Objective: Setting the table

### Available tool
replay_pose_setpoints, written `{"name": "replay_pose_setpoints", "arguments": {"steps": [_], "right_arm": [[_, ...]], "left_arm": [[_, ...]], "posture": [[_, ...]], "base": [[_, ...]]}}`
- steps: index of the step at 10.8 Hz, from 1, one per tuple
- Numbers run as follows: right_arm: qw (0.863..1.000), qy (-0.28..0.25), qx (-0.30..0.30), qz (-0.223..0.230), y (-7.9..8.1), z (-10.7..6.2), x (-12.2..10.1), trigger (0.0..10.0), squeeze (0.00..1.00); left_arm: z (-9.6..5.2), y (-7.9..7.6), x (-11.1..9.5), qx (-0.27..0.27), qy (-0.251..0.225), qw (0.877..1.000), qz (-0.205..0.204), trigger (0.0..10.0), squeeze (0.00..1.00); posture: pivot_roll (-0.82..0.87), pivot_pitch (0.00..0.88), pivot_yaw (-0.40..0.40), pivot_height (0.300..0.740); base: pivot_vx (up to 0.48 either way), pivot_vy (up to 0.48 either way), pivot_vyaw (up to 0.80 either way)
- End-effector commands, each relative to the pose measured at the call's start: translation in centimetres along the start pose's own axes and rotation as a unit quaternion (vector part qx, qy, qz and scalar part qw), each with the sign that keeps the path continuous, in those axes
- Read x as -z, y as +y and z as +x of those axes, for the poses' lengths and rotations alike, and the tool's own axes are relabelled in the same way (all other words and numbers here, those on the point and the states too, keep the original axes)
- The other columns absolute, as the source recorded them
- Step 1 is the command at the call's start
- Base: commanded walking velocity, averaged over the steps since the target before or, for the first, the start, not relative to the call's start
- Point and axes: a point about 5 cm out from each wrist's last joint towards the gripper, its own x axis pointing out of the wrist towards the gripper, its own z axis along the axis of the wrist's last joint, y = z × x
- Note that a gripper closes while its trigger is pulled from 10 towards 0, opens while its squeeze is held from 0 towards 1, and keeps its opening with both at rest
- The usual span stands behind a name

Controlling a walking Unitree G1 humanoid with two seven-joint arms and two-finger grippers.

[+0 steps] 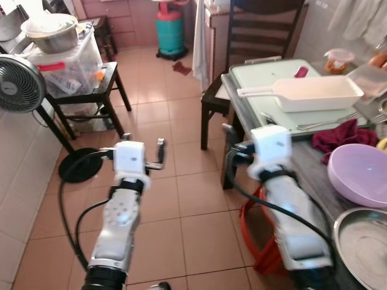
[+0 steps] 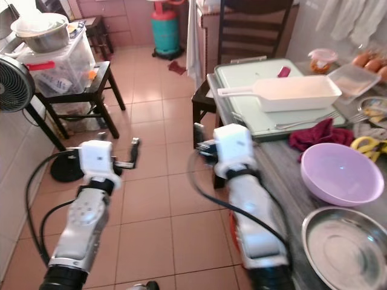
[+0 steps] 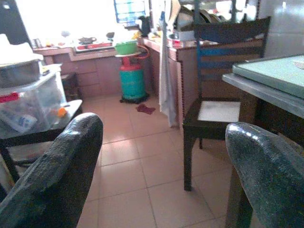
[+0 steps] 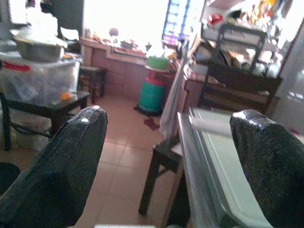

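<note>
Steel plate point(image 2: 351, 248) and purple bowl point(image 2: 338, 172) rest on the grey table point(image 2: 281, 160).

Daylight floods from far window point(image 3: 71, 16), blown out; wrist views soft, near fingers point(image 4: 57, 171) blurred.

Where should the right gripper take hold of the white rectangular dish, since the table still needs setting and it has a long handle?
Grip the white dish by its flat handle, coming from the table's outer edge: it points towards the right gripper, whose fingers are open.
</note>
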Motion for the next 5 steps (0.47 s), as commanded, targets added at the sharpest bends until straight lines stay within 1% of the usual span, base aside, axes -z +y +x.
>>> {"name": "replay_pose_setpoints", "arguments": {"steps": [1, 5], "right_arm": [[1.0, 0.004, -0.002, 0.0, -0.19, -0.01, 0.21, 10.0, 0.0], [1.0, 0.015, 0.015, 0.004, -0.41, -0.53, 0.92, 10.0, 0.0]], "left_arm": [[0.22, 0.03, 0.08, -0.004, 0.001, 1.0, 0.002, 10.0, 0.0], [0.48, -0.12, 0.19, 0.006, 0.004, 1.0, 0.005, 10.0, 0.0]], "posture": [[-0.07, 0.046, 0.021, 0.74], [-0.08, 0.053, 0.049, 0.74]], "base": [[0.0, 0.0, 0.0], [0.0, 0.0, 0.0]]}}
